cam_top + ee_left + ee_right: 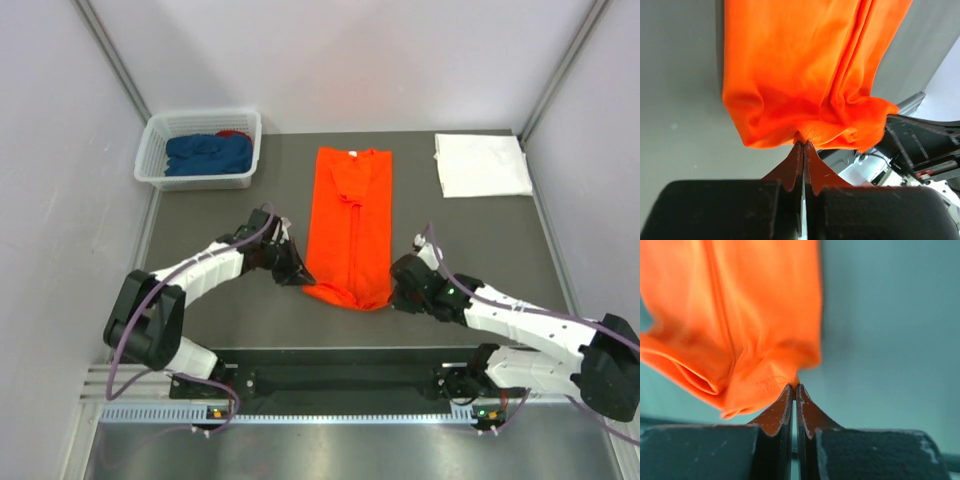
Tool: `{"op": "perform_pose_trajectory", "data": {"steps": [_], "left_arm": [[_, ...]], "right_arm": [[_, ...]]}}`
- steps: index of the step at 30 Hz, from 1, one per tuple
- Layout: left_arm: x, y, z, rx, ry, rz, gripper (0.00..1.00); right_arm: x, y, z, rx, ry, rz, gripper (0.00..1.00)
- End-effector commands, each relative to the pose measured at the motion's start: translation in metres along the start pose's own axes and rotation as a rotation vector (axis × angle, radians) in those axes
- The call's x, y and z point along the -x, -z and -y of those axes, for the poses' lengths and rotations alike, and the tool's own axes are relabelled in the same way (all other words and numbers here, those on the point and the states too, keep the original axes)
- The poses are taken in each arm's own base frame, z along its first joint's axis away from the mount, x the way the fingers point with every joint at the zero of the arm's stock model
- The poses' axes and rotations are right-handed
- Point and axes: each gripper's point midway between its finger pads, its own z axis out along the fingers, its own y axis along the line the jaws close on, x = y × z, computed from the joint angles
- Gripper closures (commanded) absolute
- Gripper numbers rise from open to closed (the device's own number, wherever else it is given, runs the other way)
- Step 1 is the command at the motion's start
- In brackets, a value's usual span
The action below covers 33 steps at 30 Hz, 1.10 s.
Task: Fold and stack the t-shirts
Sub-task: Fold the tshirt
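The orange t-shirt [350, 225] lies flat on the table just to the right of the white lattice basket [157, 150]. It is already narrowed into a long strip, with its collar level with the basket and its hem reaching nearer the arms than the basket does.

The left gripper [300, 278] is pinched tight on the hem corner on the basket's side. Its wrist view shows the jaws pressed together with a nip of orange cloth between the tips. The right gripper [397, 288] is closed just as narrowly on the hem corner farther from the basket, and the cloth puckers up from its tips.

As I read it, the step in hand is folding the hem up to the collar. To do it well, both arms should rise together and level, only high enough for the hem to clear the layers beneath. They should then travel at one pace toward the collar so the strip doesn't skew. Each pinch looks like a small bite, so a jerk could pull a corner free. The hem should be set square on the shoulders before it is let go.

The folded white t-shirt [482, 165] sits well to the right of the basket, beyond the orange one. The dark blue t-shirt [205, 155] and a glimpse of the red t-shirt [235, 133] lie inside the basket.

I can read no brand, label or writing anywhere.
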Motion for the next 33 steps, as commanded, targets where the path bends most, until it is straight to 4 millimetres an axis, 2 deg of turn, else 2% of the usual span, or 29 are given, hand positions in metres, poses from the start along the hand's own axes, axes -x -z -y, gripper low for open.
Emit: {"op": "perform_pose_trajectory", "data": {"steps": [1, 3, 4, 6, 7, 9, 10, 11, 12, 15, 17, 18, 19, 21, 22, 24, 25, 26, 28, 33], "left_arm": [[0.027, 0.003, 0.009, 0.032, -0.027, 0.037, 1.0], [0.037, -0.001, 0.007, 0.039, -0.009, 0.031, 1.0], [0.047, 0.001, 0.015, 0.026, -0.019, 0.047, 1.0], [0.059, -0.001, 0.015, 0.025, -0.002, 0.044, 1.0], [0.07, 0.002, 0.027, 0.003, -0.015, 0.058, 1.0], [0.081, 0.001, 0.029, 0.02, -0.01, 0.067, 1.0], [0.095, 0.005, 0.038, 0.011, -0.032, 0.094, 1.0], [0.103, 0.001, 0.03, 0.032, -0.009, 0.093, 1.0], [0.112, 0.004, 0.038, 0.014, -0.011, 0.097, 1.0], [0.129, -0.001, 0.035, 0.004, 0.005, 0.096, 1.0], [0.149, -0.002, 0.043, -0.015, -0.017, 0.118, 1.0], [0.153, -0.004, 0.044, -0.022, -0.021, 0.112, 1.0], [0.16, -0.01, 0.036, -0.016, -0.001, 0.102, 1.0], [0.174, -0.011, 0.041, -0.037, -0.002, 0.111, 1.0], [0.18, -0.016, 0.035, -0.034, 0.012, 0.106, 1.0], [0.194, -0.015, 0.041, -0.053, -0.005, 0.121, 1.0], [0.195, -0.02, 0.039, -0.066, -0.003, 0.1, 1.0], [0.201, -0.018, 0.047, -0.085, -0.026, 0.105, 1.0], [0.206, -0.024, 0.04, -0.064, -0.018, 0.091, 1.0], [0.221, -0.027, 0.041, -0.08, -0.033, 0.113, 1.0]], "right_arm": [[0.041, 0.002, -0.002, -0.003, 0.035, 0.07, 1.0], [0.058, -0.001, -0.003, 0.009, 0.053, 0.077, 1.0], [0.063, -0.003, -0.003, 0.012, 0.062, 0.077, 1.0], [0.078, -0.004, -0.009, 0.013, 0.1, 0.097, 1.0], [0.084, -0.006, -0.011, 0.011, 0.106, 0.111, 1.0], [0.099, -0.009, -0.016, 0.006, 0.123, 0.121, 1.0], [0.104, -0.011, -0.017, 0.006, 0.124, 0.122, 1.0], [0.109, -0.012, -0.018, 0.007, 0.136, 0.122, 1.0], [0.121, -0.015, -0.019, 0.003, 0.124, 0.135, 1.0], [0.14, -0.024, -0.023, 0.008, 0.139, 0.135, 1.0], [0.157, -0.033, -0.023, 0.0, 0.153, 0.13, 1.0], [0.161, -0.038, -0.023, -0.004, 0.16, 0.124, 1.0], [0.165, -0.042, -0.023, -0.004, 0.179, 0.115, 1.0], [0.178, -0.053, -0.025, -0.008, 0.183, 0.105, 1.0], [0.181, -0.058, -0.024, -0.014, 0.196, 0.093, 1.0], [0.193, -0.067, -0.023, -0.028, 0.197, 0.093, 1.0], [0.195, -0.07, -0.022, -0.03, 0.196, 0.088, 1.0], [0.199, -0.076, -0.019, -0.038, 0.192, 0.082, 1.0], [0.202, -0.081, -0.017, -0.046, 0.198, 0.077, 1.0], [0.214, -0.087, -0.018, -0.051, 0.215, 0.094, 1.0]]}}
